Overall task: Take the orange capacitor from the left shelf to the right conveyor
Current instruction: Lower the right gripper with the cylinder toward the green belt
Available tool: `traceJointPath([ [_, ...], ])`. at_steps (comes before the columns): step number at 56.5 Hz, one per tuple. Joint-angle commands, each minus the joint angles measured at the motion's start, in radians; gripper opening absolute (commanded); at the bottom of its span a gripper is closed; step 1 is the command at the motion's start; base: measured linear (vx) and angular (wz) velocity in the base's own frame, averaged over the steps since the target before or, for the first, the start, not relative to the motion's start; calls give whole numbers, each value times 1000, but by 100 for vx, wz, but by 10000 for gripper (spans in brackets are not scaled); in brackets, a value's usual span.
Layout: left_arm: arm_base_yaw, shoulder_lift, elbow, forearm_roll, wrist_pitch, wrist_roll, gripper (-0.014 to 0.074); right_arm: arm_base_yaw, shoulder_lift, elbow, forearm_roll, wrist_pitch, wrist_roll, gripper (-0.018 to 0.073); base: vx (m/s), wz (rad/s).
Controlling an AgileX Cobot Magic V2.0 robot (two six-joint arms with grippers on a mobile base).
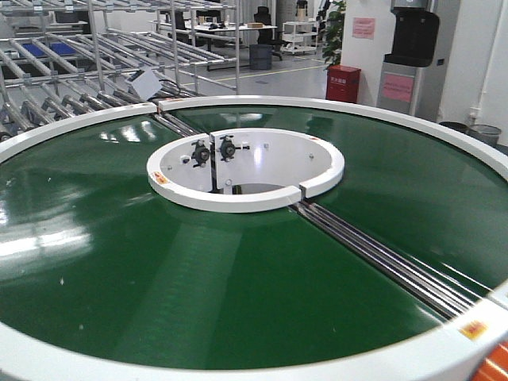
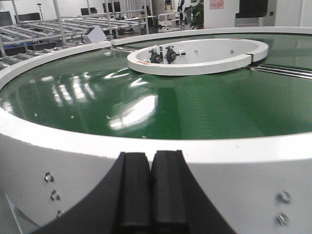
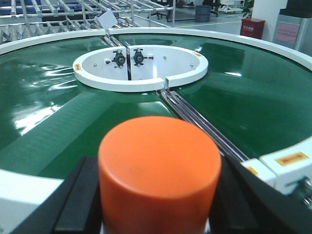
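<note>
Ahead of the right pincer (image 3: 161, 209), the right conveyor (image 3: 263, 83) spreads its glossy green belt, open room reaching to the white inner ring (image 3: 122, 87). That pincer grasps the orange capacitor (image 3: 160, 161), a smooth cylinder with a rounded top, at the belt's near edge. Only the left wrist view shows the left pincer (image 2: 151, 190), clenched on nothing, below the white outer rim (image 2: 243, 151).

**Room notes: far side, front view**

Pale grey glossy floor (image 1: 298, 73), bright overhead light. Bare steel roller racks (image 1: 159, 44) at back left. White wall (image 1: 357, 55) carries a pink paper notice (image 1: 363, 28); a red square cabinet (image 1: 343, 82) stands at its foot, a leafy green plant (image 1: 333, 28) just beside. Dark round bin (image 1: 260, 55) near a white desk (image 1: 234, 29) and a black office chair (image 1: 263, 20).
</note>
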Motion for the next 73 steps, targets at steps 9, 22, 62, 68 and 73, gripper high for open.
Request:
traceJointPath([
  [9, -7, -8, 25, -7, -78, -7, -6, -7, 16, -26, -26, -89, -5, -8, 37, 12],
  [22, -7, -8, 25, -7, -78, -7, -6, -7, 16, -26, -26, -89, -5, -8, 31, 1],
  [62, -7, -8, 25, -7, -78, -7, -6, -7, 16, -26, -26, -89, -5, -8, 11, -3],
  [68, -7, -8, 25, -7, -78, -7, -6, -7, 16, -26, -8, -98, -5, -8, 0, -1],
  [73, -7, -8, 25, -7, -78, -7, -6, -7, 16, -26, 1, -120, -5, -8, 0, 0],
])
